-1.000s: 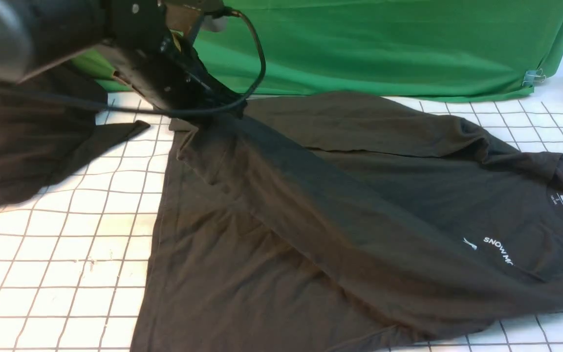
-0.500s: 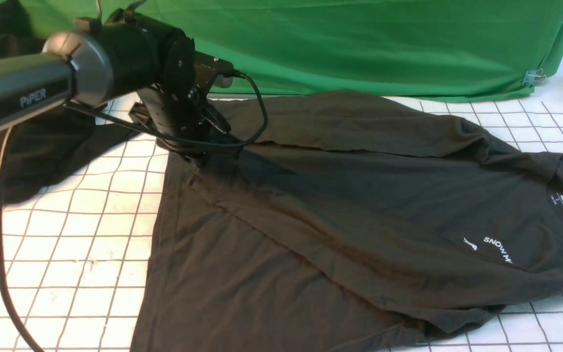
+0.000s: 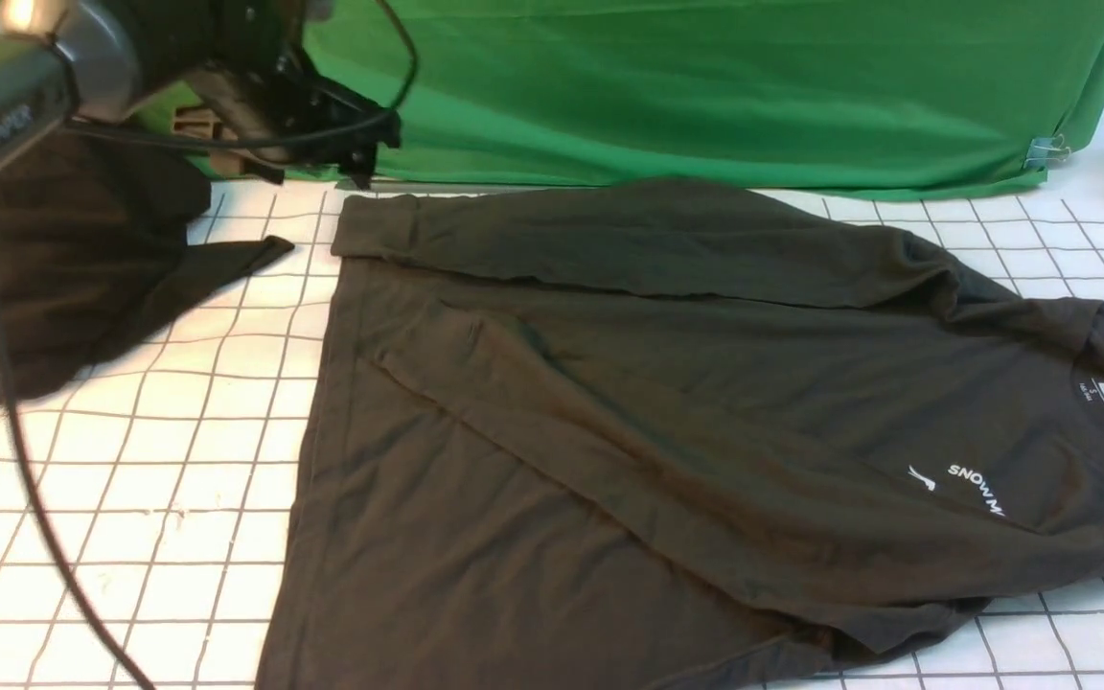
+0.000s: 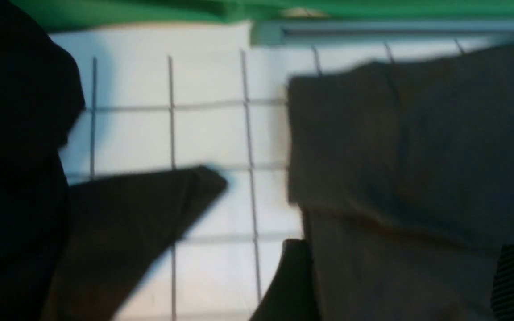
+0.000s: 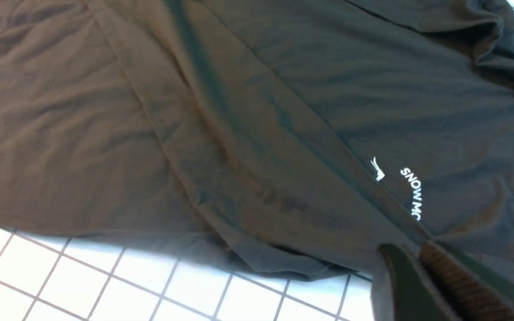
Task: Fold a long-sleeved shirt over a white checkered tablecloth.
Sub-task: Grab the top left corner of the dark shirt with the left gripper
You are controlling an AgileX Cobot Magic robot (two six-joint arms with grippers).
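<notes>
At the near right edge our right jaws sit almost pressed together by the logo (image 5: 411,191); we cannot tell whether cloth is between them. The shirt (image 3: 705,364) lies flat on the tablecloth (image 3: 130,498), mid-desk, collar to the right, one sleeve (image 3: 609,450) laid slantwise across it. At the far left corner our left jaws hang spread and empty. We judge the sleeve fold placed; next, grip the hem (image 3: 308,460) evenly so nothing drags.
</notes>
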